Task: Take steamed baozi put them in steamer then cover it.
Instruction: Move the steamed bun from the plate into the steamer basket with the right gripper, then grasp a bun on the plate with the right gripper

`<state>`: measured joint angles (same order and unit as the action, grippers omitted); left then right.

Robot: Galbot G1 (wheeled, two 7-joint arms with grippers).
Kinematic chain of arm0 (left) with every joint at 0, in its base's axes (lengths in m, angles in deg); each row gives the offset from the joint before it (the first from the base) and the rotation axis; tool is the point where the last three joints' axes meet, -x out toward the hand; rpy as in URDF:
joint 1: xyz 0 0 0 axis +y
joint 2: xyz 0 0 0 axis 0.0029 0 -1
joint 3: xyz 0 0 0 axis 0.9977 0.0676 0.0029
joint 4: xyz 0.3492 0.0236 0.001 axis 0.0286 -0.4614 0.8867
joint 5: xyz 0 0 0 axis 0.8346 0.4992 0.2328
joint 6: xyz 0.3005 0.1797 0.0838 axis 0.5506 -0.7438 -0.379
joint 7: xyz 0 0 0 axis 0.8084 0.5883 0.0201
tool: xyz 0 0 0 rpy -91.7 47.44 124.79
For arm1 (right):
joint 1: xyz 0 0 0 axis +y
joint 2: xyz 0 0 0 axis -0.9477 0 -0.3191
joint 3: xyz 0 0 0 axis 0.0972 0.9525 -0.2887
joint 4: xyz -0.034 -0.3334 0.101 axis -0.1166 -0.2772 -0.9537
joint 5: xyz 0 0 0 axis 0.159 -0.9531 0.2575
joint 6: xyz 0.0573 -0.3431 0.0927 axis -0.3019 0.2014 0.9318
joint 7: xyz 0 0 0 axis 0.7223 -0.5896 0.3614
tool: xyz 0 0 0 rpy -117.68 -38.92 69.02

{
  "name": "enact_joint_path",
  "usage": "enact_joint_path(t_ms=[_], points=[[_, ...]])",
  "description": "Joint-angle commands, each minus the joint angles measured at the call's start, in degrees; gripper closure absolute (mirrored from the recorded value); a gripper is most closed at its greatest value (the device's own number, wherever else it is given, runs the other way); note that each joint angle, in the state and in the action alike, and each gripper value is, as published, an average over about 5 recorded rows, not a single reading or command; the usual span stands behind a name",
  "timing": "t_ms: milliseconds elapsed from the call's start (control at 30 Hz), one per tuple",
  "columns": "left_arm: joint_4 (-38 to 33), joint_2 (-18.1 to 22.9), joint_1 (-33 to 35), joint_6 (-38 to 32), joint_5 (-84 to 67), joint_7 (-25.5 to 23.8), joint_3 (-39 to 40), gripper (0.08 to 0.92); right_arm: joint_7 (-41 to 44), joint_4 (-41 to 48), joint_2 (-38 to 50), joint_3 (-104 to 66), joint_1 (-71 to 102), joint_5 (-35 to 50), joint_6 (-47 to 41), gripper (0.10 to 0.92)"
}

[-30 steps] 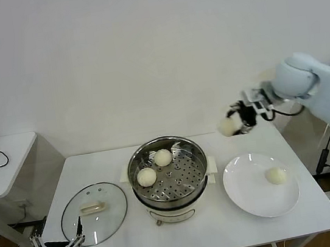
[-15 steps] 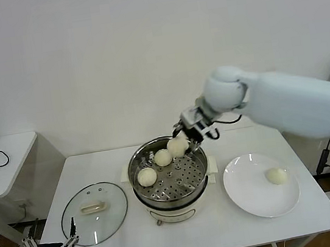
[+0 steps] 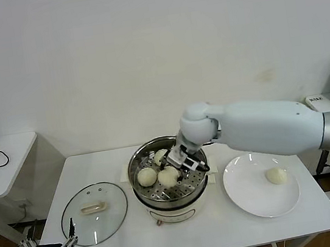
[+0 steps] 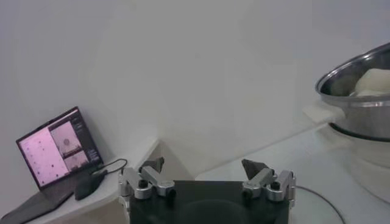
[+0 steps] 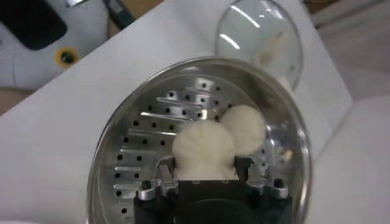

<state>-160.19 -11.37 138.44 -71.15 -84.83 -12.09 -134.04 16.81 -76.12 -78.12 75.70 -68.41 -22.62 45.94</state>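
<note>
Within the last second the right claw had carried a steamed baozi from above the plate down into the steamer, still clamped on it beside two others, leaving one plated; the left claw, jaws apart, waited near the cover.

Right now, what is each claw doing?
Left claw: open, empty, raised by the table's front corner.
Right claw: shut on a bun, inside the steamer.

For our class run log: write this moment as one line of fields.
right gripper: shut on baozi, over steamer tray | two baozi already in | one on plate | cover on table | left gripper: open, idle
</note>
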Motion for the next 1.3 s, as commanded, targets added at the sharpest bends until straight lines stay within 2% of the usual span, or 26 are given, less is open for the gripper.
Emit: enact_joint_path(t_ms=[33,600,833,900,1133,1300], points=[[0.4,0.1,0.0,-0.1,0.0,0.1,0.0,0.177,-0.6,-0.7,-2.1,3.1,1.2,-6.4,6.8,0.414],[0.7,0.0,-0.3,-0.2,-0.1,0.2,0.1,0.177,-1.3,-0.7,-2.4,3.5,1.9,-5.7,8.5,0.401],[0.8,-0.3,-0.3,-0.2,-0.1,0.2,0.1,0.177,-1.5,-1.5,-0.6,1.8,-0.1,-3.8,8.6,0.245],[0.8,-0.4,-0.3,-0.2,-0.2,0.2,0.1,0.177,-1.1,-1.7,0.5,0.8,-1.0,-3.3,8.5,0.214],[0.9,-1.6,-0.9,-0.2,-0.4,0.1,0.2,0.177,0.4,-1.4,7.5,-4.6,-4.0,-0.9,6.3,0.203],[1.3,-3.2,-1.7,-0.1,-0.9,0.1,0.1,0.177,1.8,-0.8,14.8,-8.7,-4.9,1.0,-3.3,0.203]])
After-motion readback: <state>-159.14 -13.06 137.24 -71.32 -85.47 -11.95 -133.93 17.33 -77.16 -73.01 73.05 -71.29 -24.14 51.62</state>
